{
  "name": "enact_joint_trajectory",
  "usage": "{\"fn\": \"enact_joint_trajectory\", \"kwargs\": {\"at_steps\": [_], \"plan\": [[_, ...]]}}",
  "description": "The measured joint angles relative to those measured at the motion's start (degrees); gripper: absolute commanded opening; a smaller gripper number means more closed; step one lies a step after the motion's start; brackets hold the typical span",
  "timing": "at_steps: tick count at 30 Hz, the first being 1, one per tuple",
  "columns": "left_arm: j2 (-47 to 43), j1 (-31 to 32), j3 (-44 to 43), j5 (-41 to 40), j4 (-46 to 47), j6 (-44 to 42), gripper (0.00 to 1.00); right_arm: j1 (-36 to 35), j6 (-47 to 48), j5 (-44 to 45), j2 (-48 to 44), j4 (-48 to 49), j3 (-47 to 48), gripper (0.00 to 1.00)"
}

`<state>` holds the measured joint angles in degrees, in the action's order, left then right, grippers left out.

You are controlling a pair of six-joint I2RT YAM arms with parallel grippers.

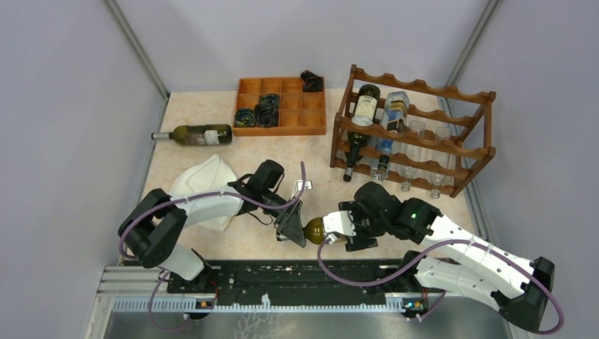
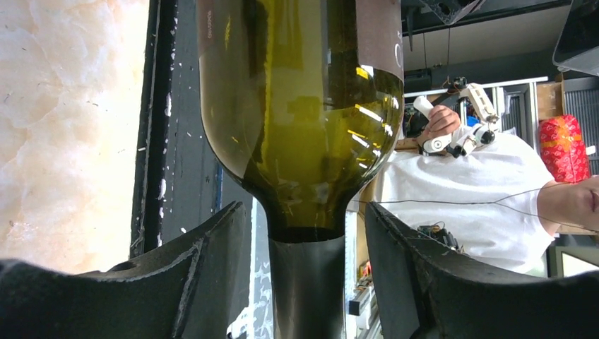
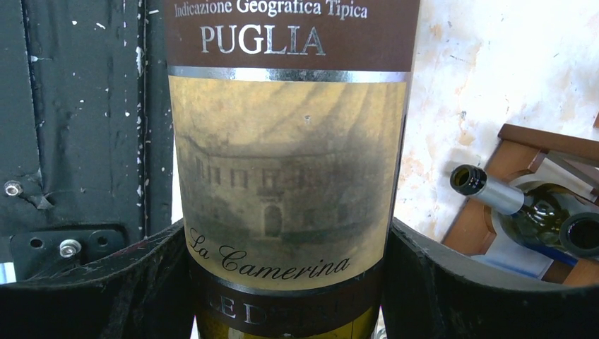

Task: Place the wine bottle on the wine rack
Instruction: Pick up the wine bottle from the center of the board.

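The right fingers (image 3: 106, 282) are clamping the bottle (image 3: 289, 176) across its labelled body, holding it between the two arms at the table's (image 1: 311, 152) near edge. The left fingers (image 2: 205, 268) are straddling its neck, parted, with gaps showing on either side. The rack (image 1: 422, 87) is standing well apart at the far right, carrying other bottles (image 1: 365, 106).

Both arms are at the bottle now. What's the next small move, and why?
Probably close the left gripper onto the neck: its fingers flank the neck with gaps either side, while the right gripper grips the wine bottle at its label.
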<state>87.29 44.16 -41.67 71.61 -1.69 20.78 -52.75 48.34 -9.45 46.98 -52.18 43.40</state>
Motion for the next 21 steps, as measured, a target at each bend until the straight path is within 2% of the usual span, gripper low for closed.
{"fn": "enact_joint_trajectory", "kwargs": {"at_steps": [5, 8, 9, 12, 14, 15, 16, 20, 21], "plan": [[0.11, 0.00, -0.63, -0.35, -0.81, -0.35, 0.70, 0.00, -0.44, -0.11, 0.00, 0.07, 0.00, 0.00], [0.20, 0.00, -0.68, -0.63, -0.76, -0.46, 0.67, 0.00, -0.59, -0.48, 0.00, 0.22, 0.00, 0.00], [0.28, 0.00, -0.68, -0.63, -0.63, -0.44, 0.62, 0.00, -0.68, -0.68, 0.00, 0.31, 0.00, 0.00], [0.44, 0.00, -0.68, -0.61, -0.24, -0.09, 0.34, 0.00, -0.98, -0.94, 0.00, 0.31, 0.00, 0.00], [0.44, 0.02, -0.72, -0.17, 0.02, 0.24, 0.09, 0.00, -1.03, -0.63, 0.04, 0.17, 0.00, 0.00], [0.48, 0.09, -0.76, -0.44, -0.04, 0.61, 0.01, 0.00, -1.01, -0.33, 0.11, 0.04, 0.00, 0.00], [0.72, 0.07, -0.79, -0.42, 0.04, 0.52, 0.00, -0.02, -1.05, -0.07, 0.15, -0.09, 0.00, 0.05], [1.38, -0.07, -0.85, 0.46, 0.07, 0.26, 0.00, -0.02, -1.68, -0.15, 0.22, -0.13, 0.00, 0.51], [1.40, -0.26, -0.85, 0.72, 0.13, 0.31, 0.00, -0.07, -1.95, -0.13, 0.22, -0.07, 0.00, 0.66]]}}
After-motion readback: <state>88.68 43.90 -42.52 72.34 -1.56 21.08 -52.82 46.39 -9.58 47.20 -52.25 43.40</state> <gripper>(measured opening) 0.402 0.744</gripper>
